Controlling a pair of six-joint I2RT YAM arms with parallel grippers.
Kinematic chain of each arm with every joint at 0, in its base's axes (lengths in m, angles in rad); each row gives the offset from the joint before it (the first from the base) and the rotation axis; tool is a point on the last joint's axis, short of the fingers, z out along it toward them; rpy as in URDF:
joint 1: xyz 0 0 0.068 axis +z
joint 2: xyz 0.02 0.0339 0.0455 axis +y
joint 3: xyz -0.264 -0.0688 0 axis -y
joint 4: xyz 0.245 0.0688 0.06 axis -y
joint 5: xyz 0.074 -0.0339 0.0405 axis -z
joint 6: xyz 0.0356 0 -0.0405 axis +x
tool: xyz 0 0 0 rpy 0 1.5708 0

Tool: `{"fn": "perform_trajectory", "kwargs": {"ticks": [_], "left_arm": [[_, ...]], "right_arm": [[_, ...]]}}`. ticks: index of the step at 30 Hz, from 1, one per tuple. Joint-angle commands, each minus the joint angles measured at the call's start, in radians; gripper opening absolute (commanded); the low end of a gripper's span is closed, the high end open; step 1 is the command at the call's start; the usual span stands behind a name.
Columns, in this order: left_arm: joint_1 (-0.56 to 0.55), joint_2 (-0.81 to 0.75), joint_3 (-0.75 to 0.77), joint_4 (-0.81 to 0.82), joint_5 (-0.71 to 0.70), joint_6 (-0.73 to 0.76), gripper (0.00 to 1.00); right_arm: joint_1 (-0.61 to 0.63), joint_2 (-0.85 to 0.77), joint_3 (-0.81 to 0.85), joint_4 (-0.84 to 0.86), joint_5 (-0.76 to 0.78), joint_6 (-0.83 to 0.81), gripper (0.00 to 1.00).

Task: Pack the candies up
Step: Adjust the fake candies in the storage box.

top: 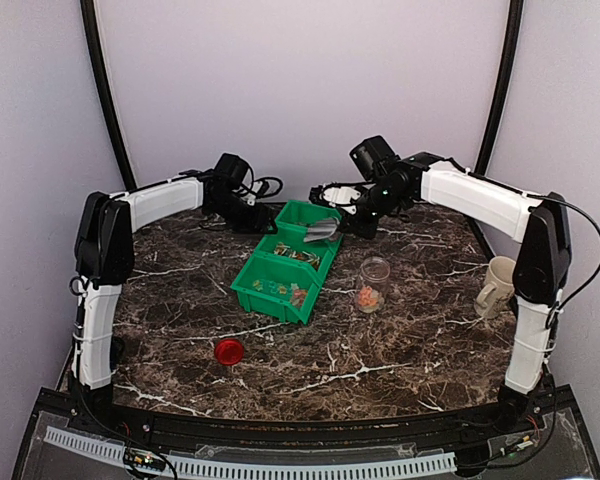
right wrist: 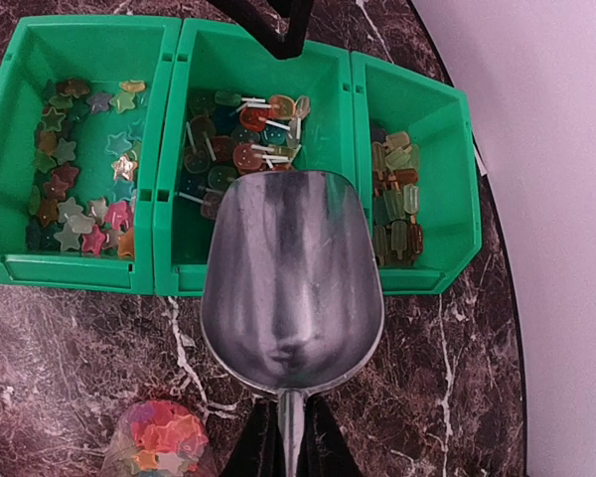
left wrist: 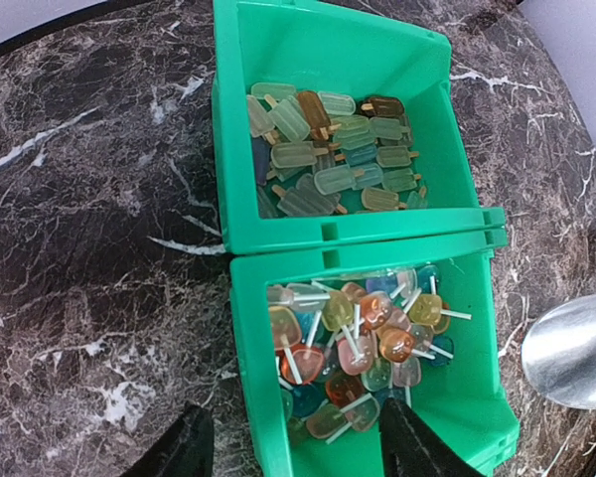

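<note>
Three joined green bins (right wrist: 167, 283) hold the candies: star shapes (right wrist: 79, 194) in one, lollipops (right wrist: 240, 139) in the middle, popsicles (right wrist: 395, 204) in the third. My right gripper (right wrist: 292, 439) is shut on the handle of an empty metal scoop (right wrist: 293, 278), which hovers over the middle bin's near wall. My left gripper (left wrist: 298, 442) is open and straddles a side wall (left wrist: 250, 388) of the lollipop (left wrist: 363, 333) bin, one finger (left wrist: 184, 449) over the table, the other finger (left wrist: 417, 447) inside. A clear jar (top: 372, 284) beside the bins holds some candies (right wrist: 164, 442).
A round red lid (top: 229, 350) lies on the marble table (top: 380, 360) in front of the bins. A cream mug (top: 496, 285) stands at the right edge near the right arm. The scoop's bowl (left wrist: 576, 350) shows at the right of the left wrist view.
</note>
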Motion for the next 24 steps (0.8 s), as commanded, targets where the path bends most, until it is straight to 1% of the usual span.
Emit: {"fn": "perform_trajectory", "kwargs": {"ticks": [1,7,12,17,22,24], "left_arm": [[-0.007,0.037,0.065,-0.059,-0.051,0.022,0.59],[-0.012,0.095,0.106,-0.077,-0.042,0.023,0.59],[-0.011,0.132,0.139,-0.092,-0.046,0.019,0.51],[-0.014,0.155,0.159,-0.097,-0.046,0.011,0.34],[-0.019,0.172,0.168,-0.106,-0.042,0.006,0.22],[-0.02,0.174,0.168,-0.108,-0.036,0.001,0.15]], "right_arm": [[0.015,0.018,0.042,-0.008,0.07,0.0,0.0],[0.016,0.031,0.059,-0.017,0.103,0.018,0.0],[0.016,0.017,0.045,-0.007,0.134,0.035,0.0],[0.016,-0.01,0.017,0.009,0.147,0.045,0.0],[0.016,-0.034,0.002,0.023,0.147,0.047,0.0],[0.016,-0.042,-0.001,0.028,0.148,0.047,0.0]]}}
